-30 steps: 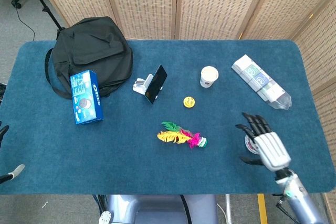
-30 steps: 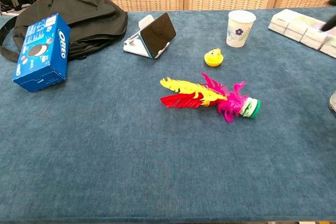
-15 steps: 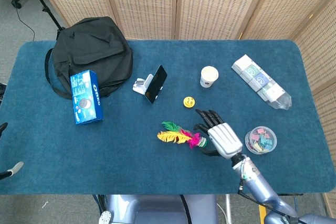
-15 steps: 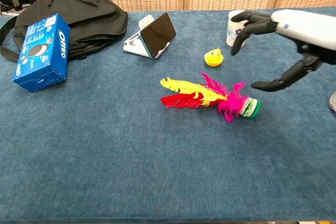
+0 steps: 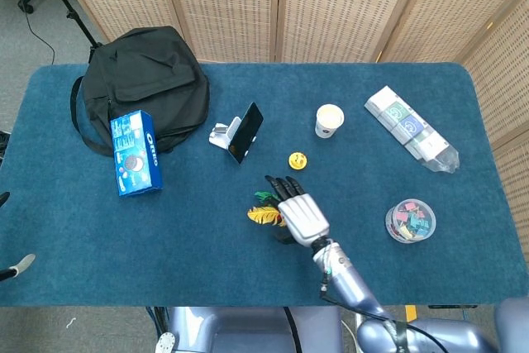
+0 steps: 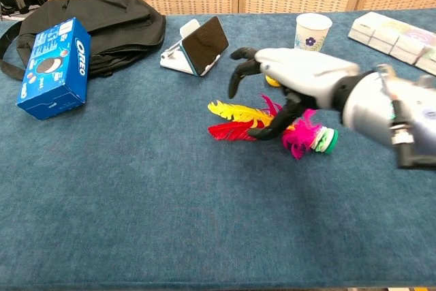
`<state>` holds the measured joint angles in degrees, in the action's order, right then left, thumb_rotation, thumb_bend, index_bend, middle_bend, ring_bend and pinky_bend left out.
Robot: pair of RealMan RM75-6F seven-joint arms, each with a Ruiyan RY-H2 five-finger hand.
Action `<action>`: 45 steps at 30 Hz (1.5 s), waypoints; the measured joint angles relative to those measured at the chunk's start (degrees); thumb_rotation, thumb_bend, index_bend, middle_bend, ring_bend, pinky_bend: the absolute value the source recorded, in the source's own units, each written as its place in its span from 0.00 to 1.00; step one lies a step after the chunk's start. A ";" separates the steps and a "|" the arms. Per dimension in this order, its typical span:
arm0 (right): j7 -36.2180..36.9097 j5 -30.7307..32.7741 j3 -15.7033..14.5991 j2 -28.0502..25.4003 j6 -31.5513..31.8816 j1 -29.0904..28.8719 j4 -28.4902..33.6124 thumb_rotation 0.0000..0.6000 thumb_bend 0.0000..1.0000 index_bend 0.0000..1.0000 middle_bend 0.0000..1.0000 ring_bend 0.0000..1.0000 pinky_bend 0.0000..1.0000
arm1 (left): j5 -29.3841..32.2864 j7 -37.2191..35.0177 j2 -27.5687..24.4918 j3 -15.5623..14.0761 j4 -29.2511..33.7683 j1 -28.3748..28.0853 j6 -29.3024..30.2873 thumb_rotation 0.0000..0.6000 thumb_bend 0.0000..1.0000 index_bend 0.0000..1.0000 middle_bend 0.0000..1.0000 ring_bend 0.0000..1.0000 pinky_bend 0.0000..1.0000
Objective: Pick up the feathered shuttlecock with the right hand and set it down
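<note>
The right hand [image 6: 289, 90] hangs over the feathered shuttlecock [image 6: 272, 126], fingers spread and curved, holding nothing — the toy lies flat on the blue cloth table [image 6: 136, 209], mid-table. If the fingers close on the feathers instead of the green base, I'd expect it to slip or twist free. A small yellow toy [image 5: 297, 160] sits close behind — easily knocked. Wicker screens [image 5: 331, 6] wall the room.
</note>
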<state>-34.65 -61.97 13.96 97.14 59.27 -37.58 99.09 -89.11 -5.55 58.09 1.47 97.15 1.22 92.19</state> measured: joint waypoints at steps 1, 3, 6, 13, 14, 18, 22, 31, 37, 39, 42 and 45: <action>-1.11 0.68 0.12 1.14 0.35 -0.58 -0.51 1.00 0.31 0.32 0.00 0.00 0.00 | 0.02 -0.18 -0.07 0.00 -0.01 -0.02 -0.04 1.00 0.00 0.00 0.00 0.00 0.00; -3.36 1.79 0.39 3.51 1.22 -1.83 -1.88 1.00 0.31 0.32 0.00 0.00 0.00 | 0.07 -0.50 -0.19 0.02 -0.02 -0.03 -0.06 1.00 0.00 0.00 0.00 0.00 0.00; -5.82 3.03 0.85 6.20 2.28 -3.51 -4.54 1.00 0.31 0.32 0.00 0.00 0.00 | 0.30 -1.52 -0.49 0.21 -0.10 0.07 0.24 1.00 0.00 0.00 0.00 0.00 0.00; -7.99 3.57 0.84 8.42 4.81 -5.52 -8.47 1.00 0.31 0.36 0.00 0.00 0.00 | 0.64 -2.96 -1.00 0.46 -0.44 0.10 0.32 1.00 0.00 0.00 0.00 0.00 0.00; -7.95 3.42 0.73 8.32 4.96 -5.54 -8.49 1.00 0.31 0.37 0.00 0.00 0.00 | 0.63 -2.90 -1.00 0.44 -0.44 0.09 0.30 1.00 0.00 0.00 0.00 0.00 0.00; -7.75 2.87 0.03 7.60 5.54 -5.47 -7.90 1.00 0.31 0.39 0.00 0.00 0.00 | 0.57 -2.60 -0.96 0.38 -0.32 0.09 0.27 1.00 0.00 0.00 0.00 0.00 0.00; -7.59 2.38 -0.60 7.20 6.08 -5.35 -7.62 1.00 0.31 0.42 0.00 0.00 0.00 | 0.42 -2.28 -0.88 0.28 -0.20 0.13 0.33 1.00 0.00 0.00 0.00 0.00 0.00; -6.22 1.61 -0.83 6.77 6.78 -5.31 -8.15 1.00 0.36 0.52 0.00 0.00 0.00 | 0.57 -1.97 -0.78 0.31 -0.14 0.10 0.22 1.00 0.00 0.00 0.00 0.00 0.00; -5.85 1.64 -1.07 6.55 6.98 -5.23 -8.55 1.00 0.36 0.58 0.00 0.00 0.00 | 0.56 -1.72 -0.70 0.30 -0.12 0.05 0.14 1.00 0.00 0.00 0.00 0.00 0.00; -5.69 1.68 -1.11 6.51 6.93 -5.23 -8.72 1.00 0.38 0.60 0.00 0.00 0.00 | 0.58 -1.64 -0.69 0.30 -0.12 0.05 0.13 1.00 0.00 0.00 0.00 0.00 0.00; -5.28 1.69 -1.19 6.51 6.83 -5.22 -9.08 1.00 0.49 0.61 0.00 0.00 0.00 | 0.61 -1.59 -0.67 0.29 -0.10 0.02 0.04 1.00 0.00 0.00 0.00 0.00 0.00; -4.76 1.69 -1.24 6.53 6.69 -5.21 -9.36 1.00 0.63 0.61 0.00 0.00 0.00 | 0.63 -1.59 -0.67 0.30 -0.08 -0.01 0.01 1.00 0.00 0.00 0.00 0.00 0.00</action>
<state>-39.41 -60.27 12.73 103.66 65.96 -42.79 89.73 -88.48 -7.13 57.42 1.78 97.06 1.20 92.20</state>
